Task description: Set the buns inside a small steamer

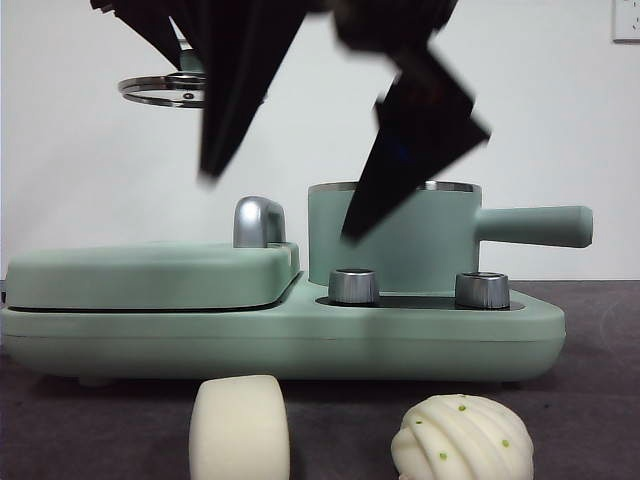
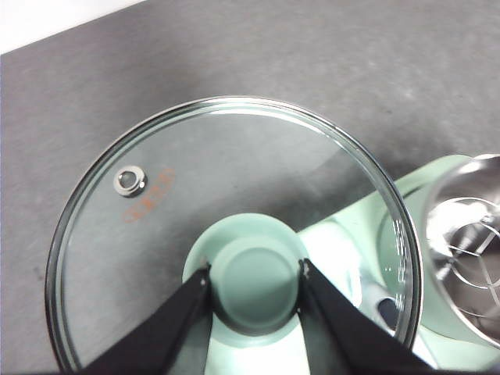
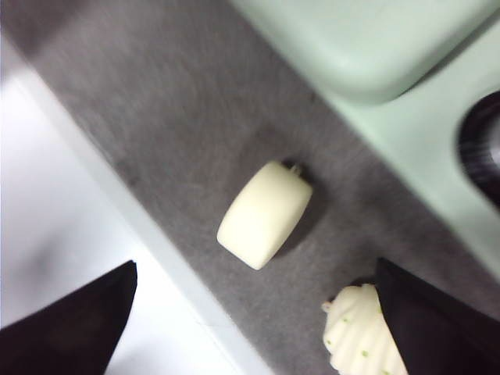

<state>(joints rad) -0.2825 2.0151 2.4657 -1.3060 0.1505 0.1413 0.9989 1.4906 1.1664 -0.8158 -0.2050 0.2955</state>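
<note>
Roll (image 1: 240, 428): smooth cream cylinder lying on its side on the counter (image 1: 600, 400), in front of the cooker base, at about 7 o'clock from the steamer. Looks soft, light and a bit springy; I'd take it across the curved flanks at mid-length, with a gentle squeeze so it doesn't dent or squirt out.

Pleated bun (image 1: 462, 438): round, white, folded in ridges with small green specks, just beside the roll and apart from it, at about 5 o'clock from the steamer. Likely as soft; the pleats could tear, so grip low across its widest part.

Steamer (image 1: 400, 240): mint-green pot with a steel rim and a straight handle pointing to 3 o'clock, seated on the base behind two chrome knobs. It stands open; the left wrist view shows a shiny metal inside with what may be a rack, though only an edge of it shows.

Lid (image 2: 226, 234): clear glass with a steel band and a small vent, lifted high at 10 o'clock from the steamer. Fragile and slick; the knob is the only sound hold.

Left gripper (image 2: 255, 285): clamped on the lid's green knob, holding it clear of the pot.

Right gripper (image 3: 258, 328): jaws spread wide, empty, hovering above the two buns, the roll between them.

Griddle lid (image 1: 150, 275): flat, mint-green, chrome handle, at 9 o'clock from the steamer; not part of the job.
</note>
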